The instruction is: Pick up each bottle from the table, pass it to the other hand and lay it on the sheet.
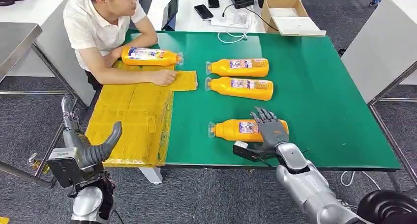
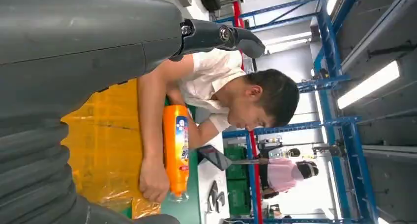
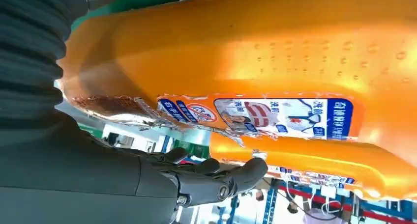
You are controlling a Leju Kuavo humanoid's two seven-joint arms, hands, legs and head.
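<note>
Head view, and we start at the right hand (image 1: 268,130): it lies over the base end of the nearest bottle (image 1: 241,129), fingers spread across the far side of the body, thumb on our side. We read this as a grasp being set. From the right wrist view the fingers (image 3: 216,177) look open and nearly straight, reaching past the orange flank, but we cannot tell whether they are truly clamped or only resting against it, and the bottle lies flat on the green table (image 1: 319,111).

Why this one? It lies closest to the hand, and a grip on the wide end leaves the neck side free for the other hand to take.

Its long axis runs straight across in front of the hand, clear cap (image 1: 212,130) pointing toward the left-hand side, base under the palm.

Beyond the fingertips, two more bottles lie parallel, the closer (image 1: 240,87) and the farther (image 1: 238,67), caps pointing the same way.

Farther out toward the left hand, the yellow sheet (image 1: 130,126) hangs over the table's edge, and a fourth bottle (image 1: 150,57) lies at its far end with its cap pointing the opposite way, beside a person's forearm (image 1: 133,76).

The left hand (image 1: 101,148) waits raised beside the sheet, unclenched and holding nothing, presumably placed to receive the pass.
</note>
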